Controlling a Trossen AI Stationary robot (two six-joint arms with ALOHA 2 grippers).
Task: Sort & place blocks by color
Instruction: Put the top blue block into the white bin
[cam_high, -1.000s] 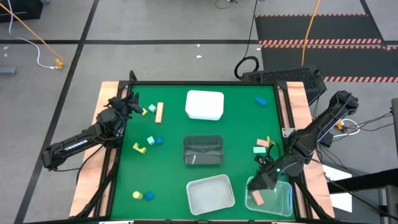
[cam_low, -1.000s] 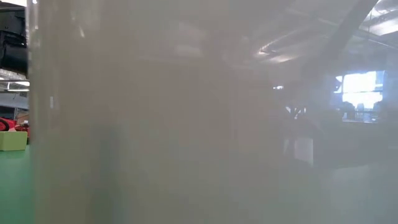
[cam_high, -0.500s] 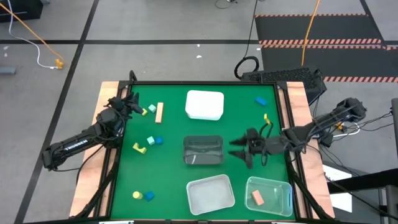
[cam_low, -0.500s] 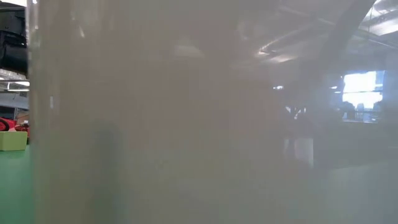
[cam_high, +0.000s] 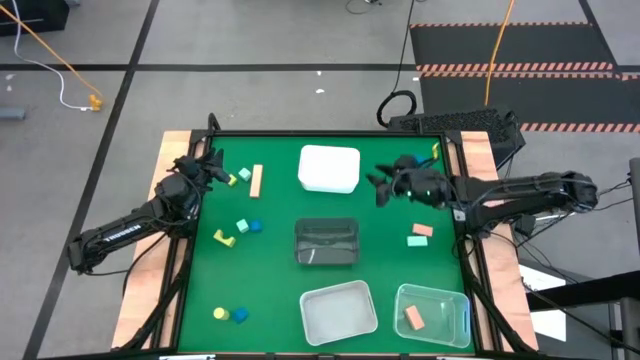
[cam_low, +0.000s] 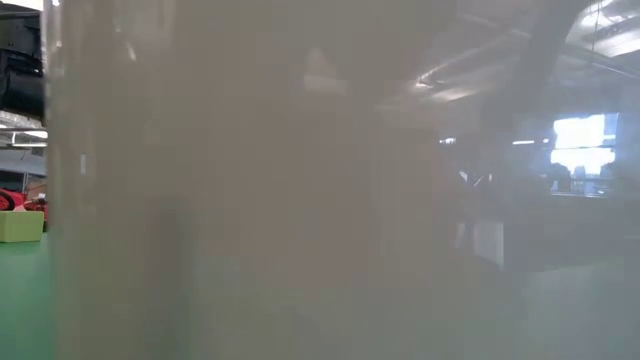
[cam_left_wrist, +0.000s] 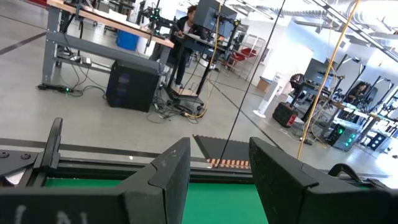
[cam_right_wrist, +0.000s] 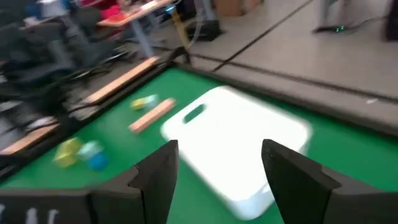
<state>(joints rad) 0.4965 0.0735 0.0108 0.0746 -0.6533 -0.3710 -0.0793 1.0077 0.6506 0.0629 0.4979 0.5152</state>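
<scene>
Blocks lie scattered on the green table (cam_high: 390, 270). A salmon bar (cam_high: 256, 180) and a small yellow-and-mint pair (cam_high: 238, 177) lie at the far left. A mint cube (cam_high: 241, 226), a blue cube (cam_high: 255, 226) and a yellow piece (cam_high: 225, 238) lie left of centre. A yellow (cam_high: 220, 313) and a blue cube (cam_high: 240, 315) lie near left. A salmon block (cam_high: 423, 229) and a mint block (cam_high: 418, 240) lie at the right. One salmon block (cam_high: 412, 318) lies in the near-right clear tub (cam_high: 455, 300). My right gripper (cam_high: 380, 188) is open and empty, just right of the white tub (cam_high: 329, 168). My left gripper (cam_high: 208, 163) is open at the far-left edge.
A dark tub (cam_high: 327, 241) stands mid-table and a second clear tub (cam_high: 338, 308) near the front edge. In the right wrist view the white tub (cam_right_wrist: 242, 143) fills the space ahead of the fingers. A pale tub wall (cam_low: 300, 200) blocks the low view.
My right gripper has swung from above the near-right clear tub toward the table's far edge and left, and now sits level beside the white tub. The salmon block stays in the clear tub. The right-side salmon and mint blocks show again.
</scene>
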